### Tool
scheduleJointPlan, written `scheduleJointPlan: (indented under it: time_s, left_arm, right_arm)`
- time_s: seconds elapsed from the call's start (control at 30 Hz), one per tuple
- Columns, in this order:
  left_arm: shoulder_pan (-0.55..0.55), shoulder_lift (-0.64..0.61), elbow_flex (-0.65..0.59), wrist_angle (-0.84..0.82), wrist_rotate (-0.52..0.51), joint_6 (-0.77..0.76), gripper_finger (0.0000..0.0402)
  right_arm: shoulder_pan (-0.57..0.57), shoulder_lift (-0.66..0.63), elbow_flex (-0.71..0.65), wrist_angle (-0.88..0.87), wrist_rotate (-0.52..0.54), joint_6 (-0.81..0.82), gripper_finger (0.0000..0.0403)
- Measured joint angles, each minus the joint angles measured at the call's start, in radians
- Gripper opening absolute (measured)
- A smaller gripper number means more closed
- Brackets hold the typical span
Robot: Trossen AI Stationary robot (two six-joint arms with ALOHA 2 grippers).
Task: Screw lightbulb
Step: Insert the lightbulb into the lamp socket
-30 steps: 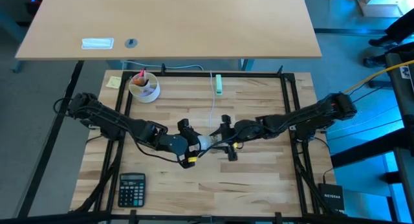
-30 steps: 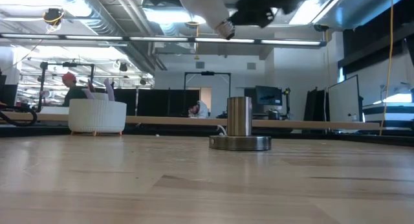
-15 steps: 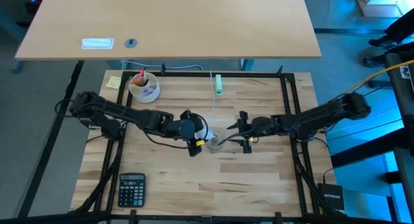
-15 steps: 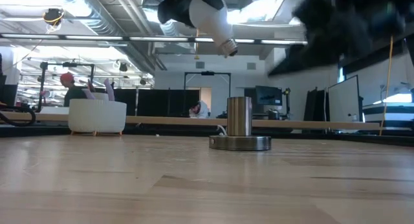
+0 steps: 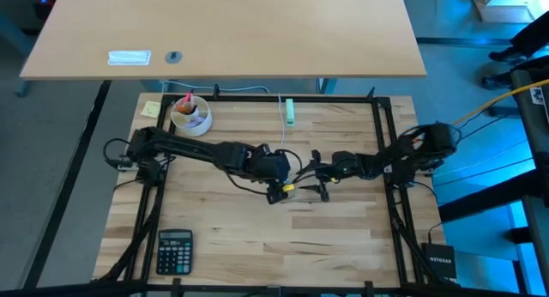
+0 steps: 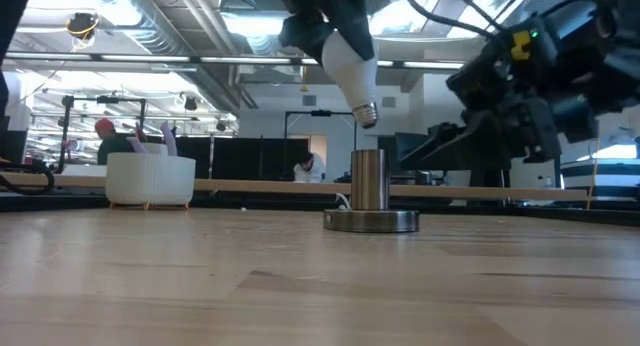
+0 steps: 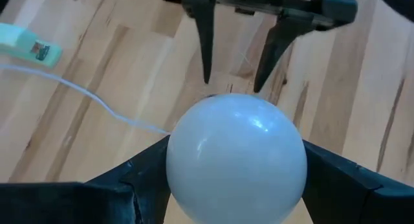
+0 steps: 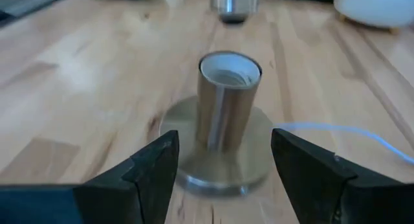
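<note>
Two dark jointed arms, black cables, yellow wrist labels, green indicator light

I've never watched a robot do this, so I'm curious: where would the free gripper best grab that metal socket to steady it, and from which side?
Probably the upright tube of the socket, not its flat round base. The open right gripper already faces it level, one finger to either side, so a straight sideways approach fits. The top should stay clear: the lightbulb, held by the left gripper, hangs just above it.

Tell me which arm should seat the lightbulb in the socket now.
Left. The left gripper holds the lightbulb base-down just above the socket. The right gripper is open and empty beside it.
</note>
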Motion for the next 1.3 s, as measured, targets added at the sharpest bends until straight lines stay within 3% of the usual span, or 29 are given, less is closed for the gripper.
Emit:
scheduleJointPlan:
  time_s: [0.23, 0.53, 1.03, 1.3]
  left_arm:
    - [0.019, 0.022, 0.029, -0.035, 0.005, -0.08, 0.0266]
    - [0.025, 0.029, 0.029, -0.066, 0.034, -0.145, 0.0267]
    - [0.026, 0.073, 0.028, -0.137, 0.054, -0.217, 0.0267]
    - [0.051, 0.084, 0.028, -0.14, 0.081, -0.372, 0.0267]
  right_arm:
    - [-0.001, 0.201, 0.112, 0.045, -0.079, -0.034, 0.0248]
    - [-0.02, 0.325, 0.172, 0.085, -0.131, -0.031, 0.0248]
    - [-0.023, 0.344, 0.198, 0.065, -0.104, -0.029, 0.0248]
    - [-0.023, 0.345, 0.198, 0.063, -0.1, -0.028, 0.0248]
